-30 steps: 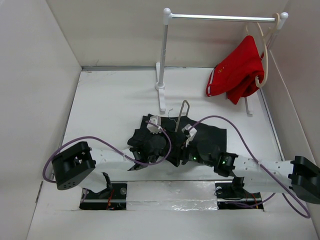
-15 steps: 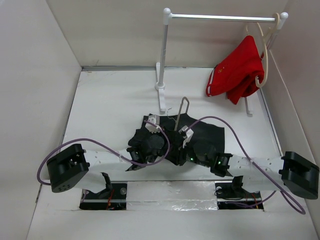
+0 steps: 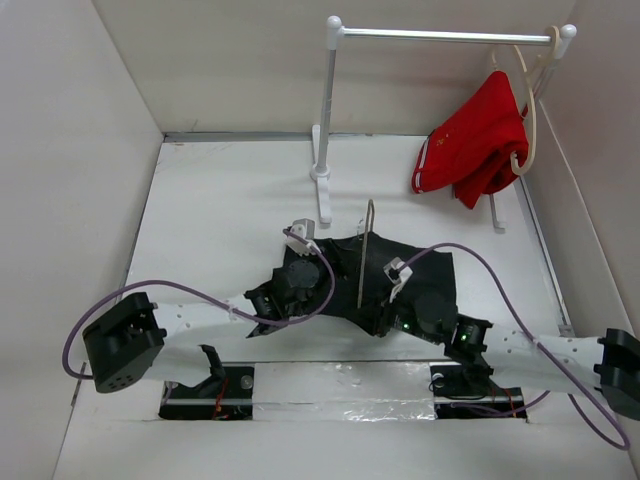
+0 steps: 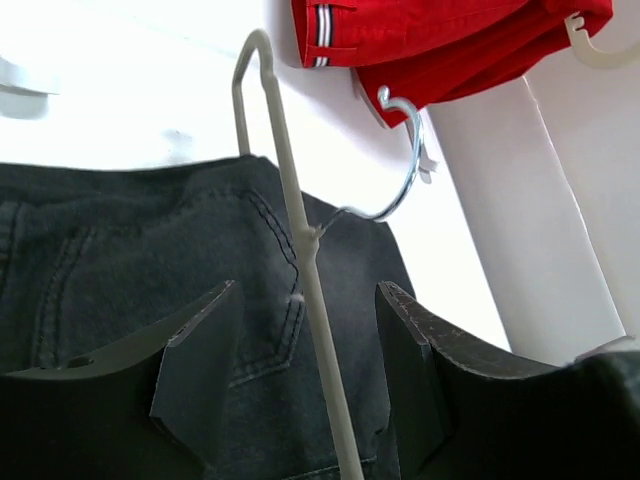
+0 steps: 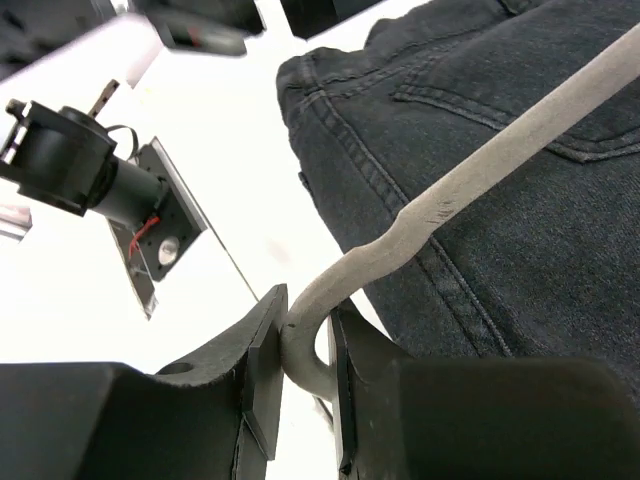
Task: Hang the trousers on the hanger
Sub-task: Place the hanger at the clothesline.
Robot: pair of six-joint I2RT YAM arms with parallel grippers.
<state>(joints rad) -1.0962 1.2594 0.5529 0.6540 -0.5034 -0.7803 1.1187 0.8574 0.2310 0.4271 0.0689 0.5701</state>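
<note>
The black denim trousers [image 3: 415, 262] lie bunched in the middle of the table, also filling the left wrist view [image 4: 120, 260] and the right wrist view [image 5: 420, 110]. The thin grey hanger [image 3: 364, 255] is held up above them, its hook [image 4: 400, 190] pointing towards the rack. My right gripper [image 5: 305, 305] is shut on the hanger's rounded near end [image 5: 520, 136]. My left gripper [image 4: 308, 287] is open; the hanger's rod [image 4: 300, 240] runs between its fingers without touching either.
A white clothes rack [image 3: 327, 110] stands at the back, its foot [image 3: 322, 200] just beyond the trousers. A red garment [image 3: 475, 140] hangs on a cream hanger [image 3: 528, 110] at the rack's right end. White walls close in the table.
My left gripper has opened and risen a little. My right gripper has shut on the hanger's near end and moved a little to the right; the hanger's far end is about where it was.
</note>
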